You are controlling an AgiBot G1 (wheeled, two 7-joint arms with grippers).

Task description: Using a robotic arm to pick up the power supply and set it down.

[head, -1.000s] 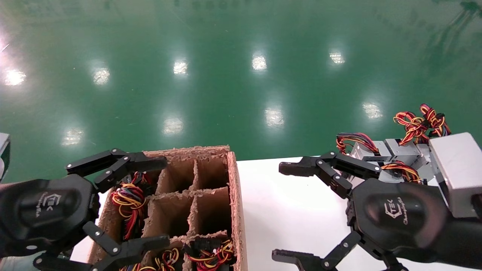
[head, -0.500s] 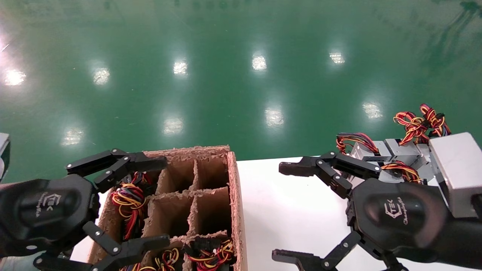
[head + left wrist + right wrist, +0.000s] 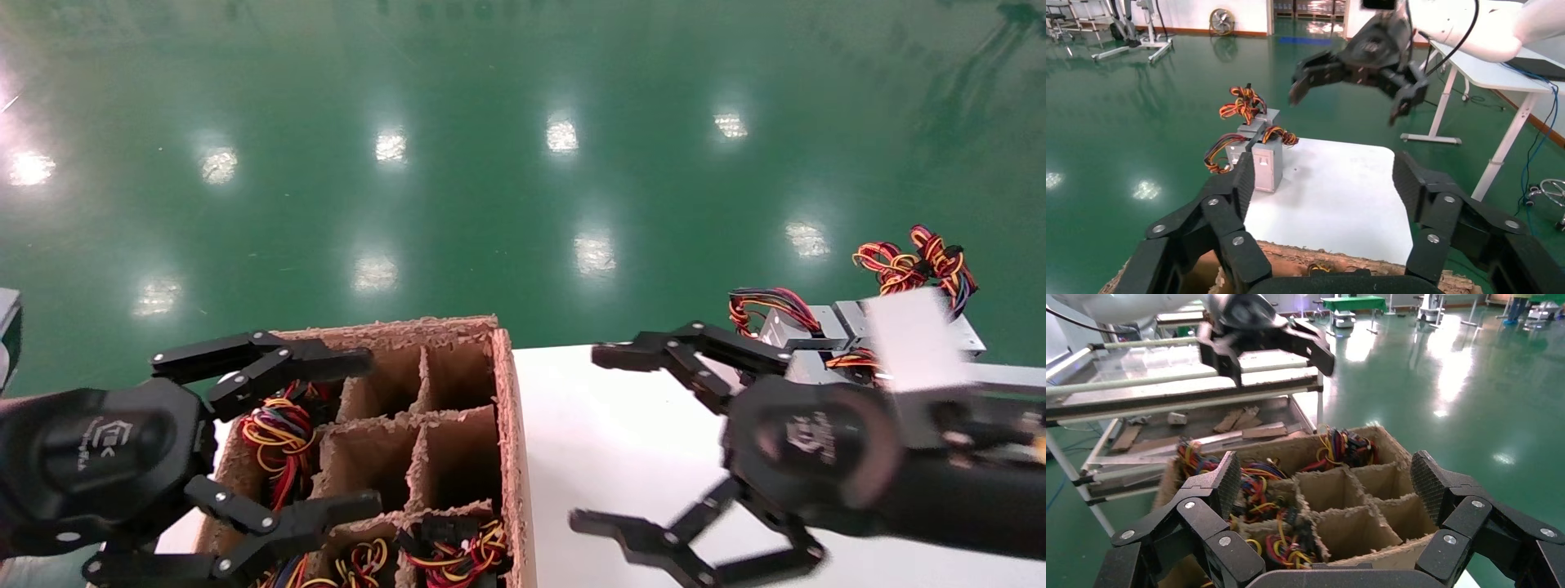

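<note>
While both claws gape empty, right gripper hovers over bare white table; left gripper above divided carton; power supplies at far edge.

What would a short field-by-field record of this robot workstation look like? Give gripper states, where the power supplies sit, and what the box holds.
left gripper: open, above the cardboard box
right gripper: open, above the white table, holding nothing
power supplies: upright, clustered at the table's far corner
cardboard box: divided into compartments; some hold wired units, some empty
white table: beside the box
task stage: nothing grasped yet
</note>
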